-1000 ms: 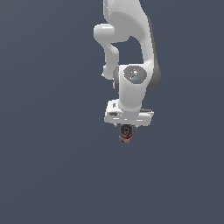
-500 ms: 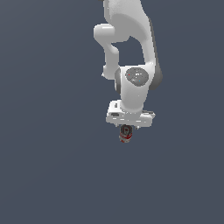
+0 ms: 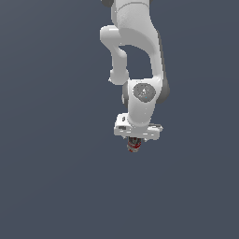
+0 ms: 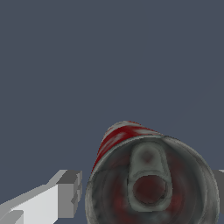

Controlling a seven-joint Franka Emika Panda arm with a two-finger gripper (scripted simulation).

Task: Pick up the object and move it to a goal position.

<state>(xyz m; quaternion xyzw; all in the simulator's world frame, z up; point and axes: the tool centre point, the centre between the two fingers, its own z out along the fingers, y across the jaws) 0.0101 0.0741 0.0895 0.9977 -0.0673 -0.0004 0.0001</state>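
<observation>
The object is a small tin can with a red and grey label and a dark metal top with a pull tab. In the exterior view the can (image 3: 134,146) pokes out just under the white hand of the arm. In the wrist view the can (image 4: 151,183) nearly fills the space between the fingers, its top facing the camera. My gripper (image 3: 134,144) is open around the can, with one grey-tipped finger (image 4: 65,194) just off its side; the other finger barely shows at the frame's edge. No goal marker shows.
The white Panda arm (image 3: 140,70) reaches down from above in the exterior view. Everything around it is a plain dark grey-blue surface (image 3: 56,177) with no other objects in view.
The arm's wrist and upper links have shifted slightly. The can stays, not yet held, at nearly the same spot.
</observation>
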